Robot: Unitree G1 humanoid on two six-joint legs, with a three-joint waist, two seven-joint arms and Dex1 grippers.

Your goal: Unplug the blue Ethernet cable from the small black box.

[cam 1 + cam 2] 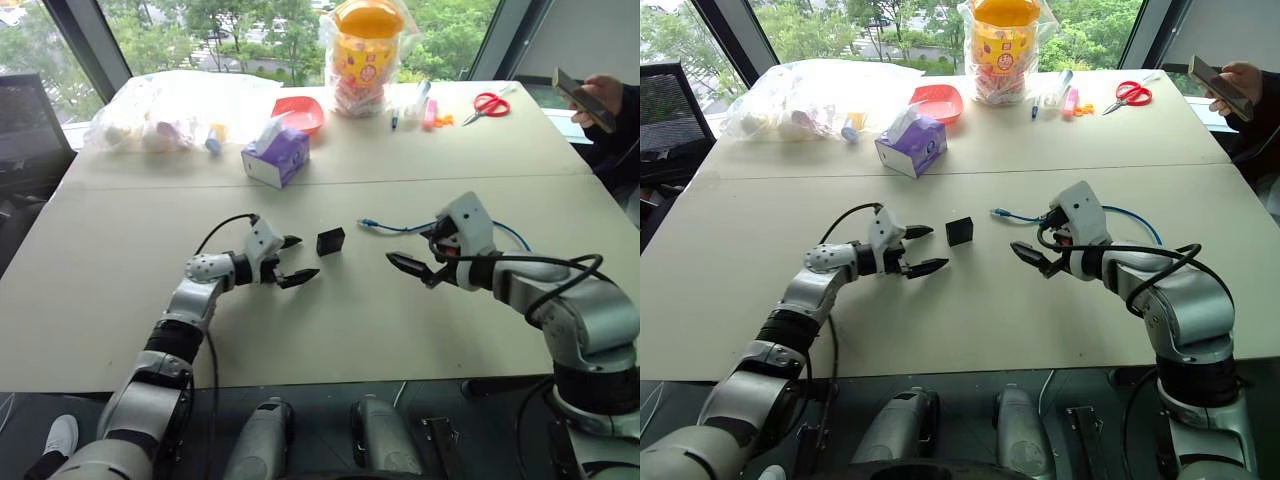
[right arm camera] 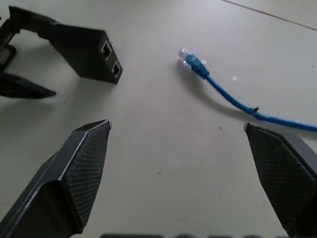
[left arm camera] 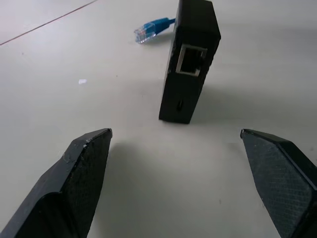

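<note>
The small black box (image 1: 330, 241) stands on edge on the table, just ahead of my left gripper (image 1: 292, 260), which is open with nothing between its fingers. In the left wrist view the small black box (image 3: 190, 64) shows an empty port facing that gripper. The blue Ethernet cable (image 1: 385, 226) lies loose on the table, its clear plug (image 2: 185, 56) a short way to the right of the box and apart from it. The cable runs back under my right arm. My right gripper (image 1: 418, 252) hovers open near the cable and holds nothing.
At the back of the table are a purple tissue box (image 1: 275, 155), a red bowl (image 1: 300, 112), a plastic bag of items (image 1: 170, 115), a yellow-lidded jar (image 1: 365, 55), pens (image 1: 425, 105) and scissors (image 1: 488, 103). A person's hand with a phone (image 1: 590, 95) is far right.
</note>
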